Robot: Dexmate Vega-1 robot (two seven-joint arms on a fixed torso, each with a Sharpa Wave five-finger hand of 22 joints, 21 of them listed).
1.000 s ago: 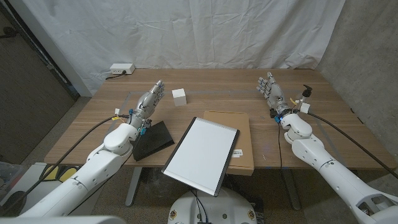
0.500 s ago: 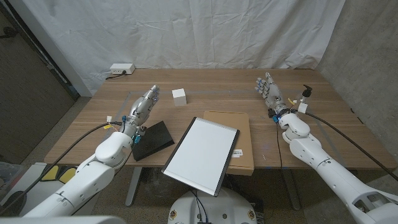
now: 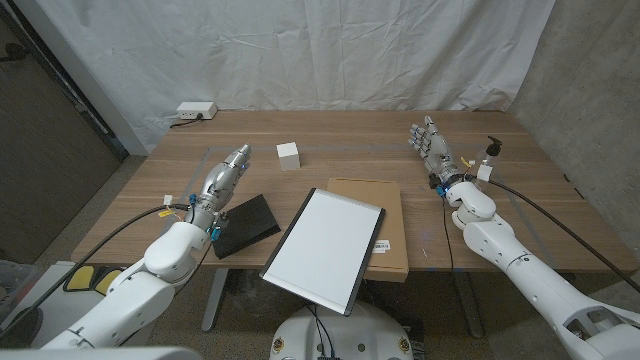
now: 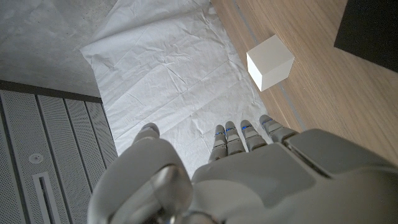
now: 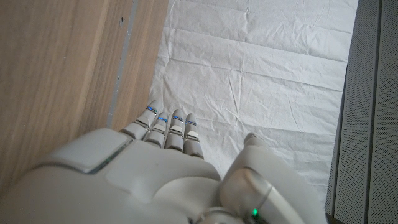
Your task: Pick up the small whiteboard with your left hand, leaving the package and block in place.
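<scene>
Left hand was released, fingers straight, gripping nothing, above the table. Small whiteboard lay toward the robot and to that hand's right, overlapping the cardboard package. White block sat just ahead-right of its fingertips. Right hand also released, well apart from all of it.
</scene>
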